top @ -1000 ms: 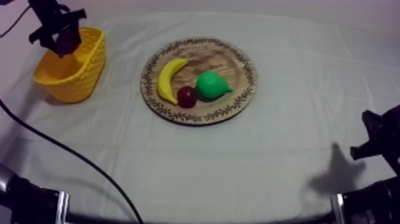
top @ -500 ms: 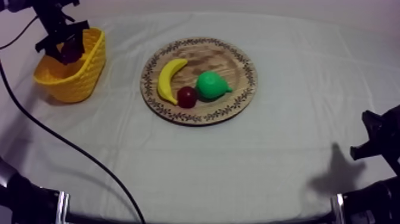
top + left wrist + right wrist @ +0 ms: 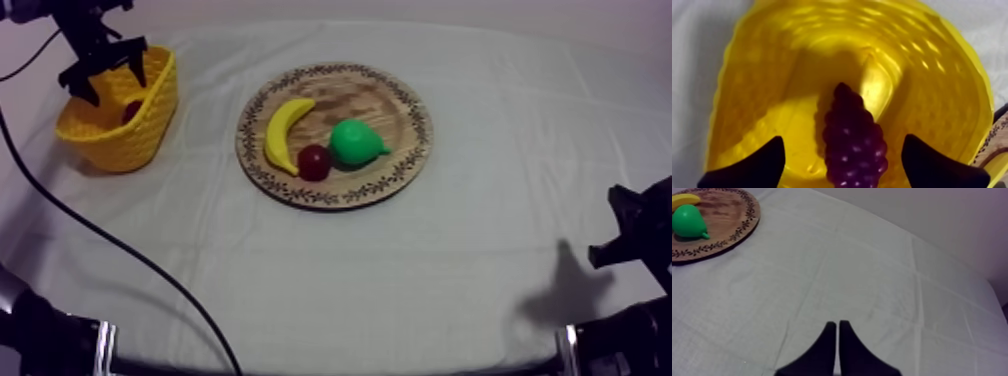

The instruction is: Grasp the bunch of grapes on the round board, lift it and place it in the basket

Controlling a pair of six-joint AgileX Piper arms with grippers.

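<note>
The purple bunch of grapes (image 3: 854, 142) lies inside the yellow basket (image 3: 932, 90), loose between the spread fingers of my left gripper (image 3: 843, 141). From above, that gripper (image 3: 104, 72) hangs open over the basket (image 3: 120, 125) at the far left, and the grapes (image 3: 132, 109) show dark inside it. The round wooden board (image 3: 380, 95) sits mid-table, away from both grippers. My right gripper (image 3: 837, 325) is shut on nothing, low over bare cloth at the right (image 3: 632, 232).
On the board lie a banana (image 3: 284, 130), a green pear (image 3: 357, 143) and a small red fruit (image 3: 314, 161). The right wrist view catches the board's rim (image 3: 742, 225), the pear (image 3: 689, 222) and the banana's tip (image 3: 684, 199).
My left gripper has opened over the basket and let go of the grapes, which now lie inside it. The right arm has not moved.
</note>
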